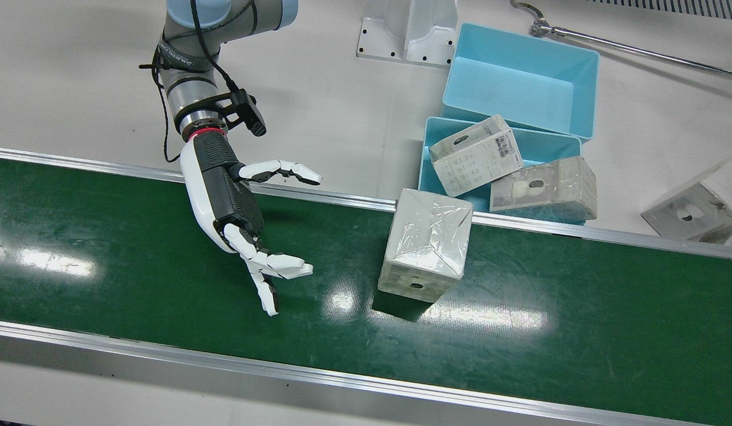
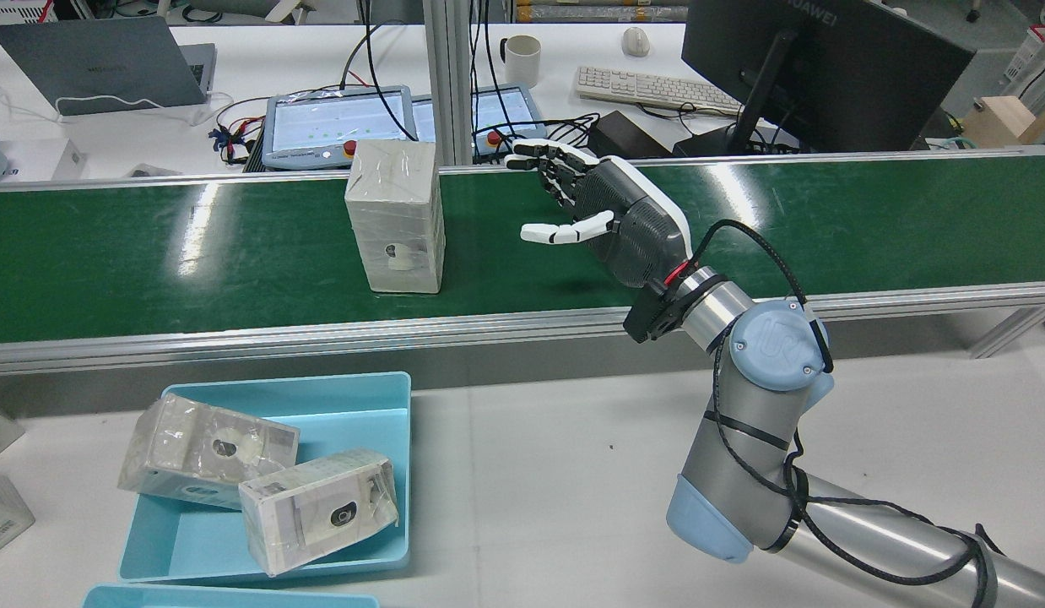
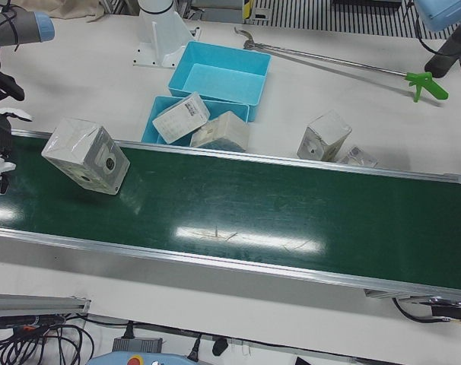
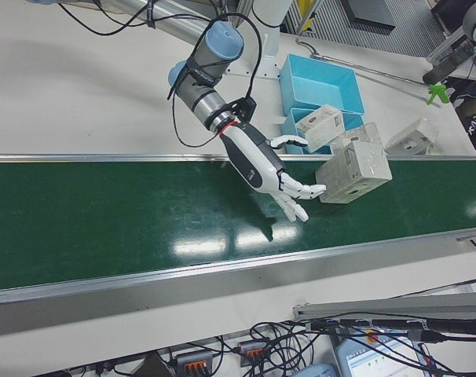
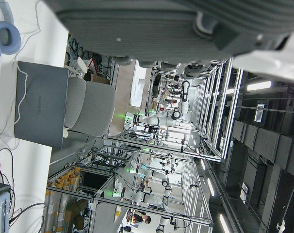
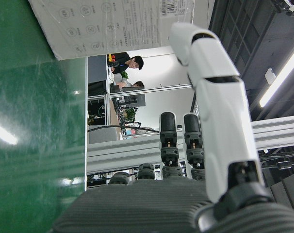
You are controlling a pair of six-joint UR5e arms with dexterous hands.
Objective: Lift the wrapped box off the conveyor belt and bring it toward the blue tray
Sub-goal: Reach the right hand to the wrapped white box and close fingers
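The wrapped box [image 1: 425,245] stands upright on the green conveyor belt [image 1: 106,254], close to the belt's edge on the robot's side. It also shows in the rear view [image 2: 396,215] and the right-front view [image 4: 353,173]. My right hand [image 1: 242,207] hovers over the belt to the box's left in the front view. It is open with fingers spread, palm toward the box, and a clear gap separates them. The blue tray [image 1: 428,148] lies just behind the belt edge and holds two wrapped boxes. Of my left hand [image 5: 176,24] the dark palm, the fingertips and part of the white thumb show.
A second, empty blue tray [image 1: 520,83] sits behind the first. More wrapped boxes [image 1: 691,207] lie on the white table to the right. A metal pole with a green hook [image 3: 424,80] lies at the back. The arm pedestal [image 1: 410,29] stands beside the trays.
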